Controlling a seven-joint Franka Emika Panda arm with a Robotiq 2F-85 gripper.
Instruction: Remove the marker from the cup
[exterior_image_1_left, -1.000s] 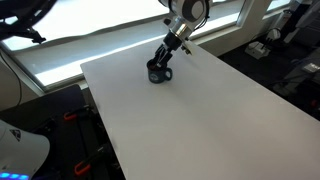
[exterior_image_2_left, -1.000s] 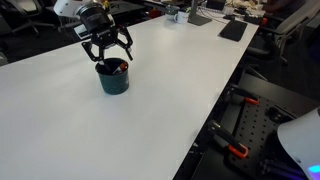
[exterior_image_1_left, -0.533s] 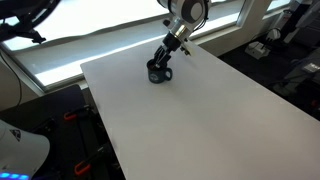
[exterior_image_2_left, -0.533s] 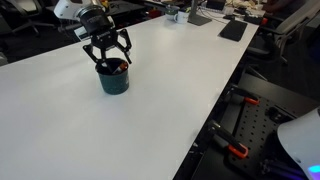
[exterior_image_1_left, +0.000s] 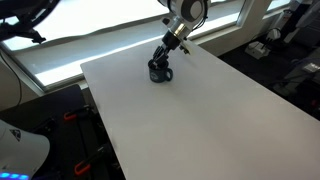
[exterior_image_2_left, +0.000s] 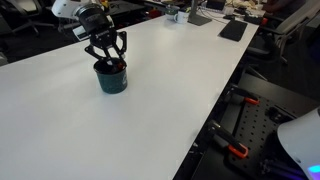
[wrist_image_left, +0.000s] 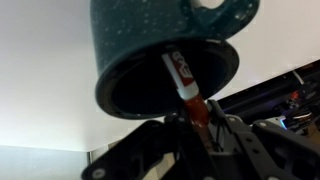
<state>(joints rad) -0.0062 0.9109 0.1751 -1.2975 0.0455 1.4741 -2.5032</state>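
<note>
White table (exterior_image_1_left: 200, 115) by bright window (exterior_image_1_left: 100, 45) — gripper (exterior_image_2_left: 108, 62) tight on marker (wrist_image_left: 182, 76) in cup (exterior_image_2_left: 111, 81)

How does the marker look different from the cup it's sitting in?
The marker is a thin reddish stick; the cup is wide, round and dark. The marker leans tilted, its end poking past the rim, while the cup stands upright. Both sit right under the end effector.

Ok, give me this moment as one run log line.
phase: grasping | gripper: above cup, jaws either side of marker top end, grip unconfirmed | marker: inside cup, leaning on rim | lift: not started
</note>
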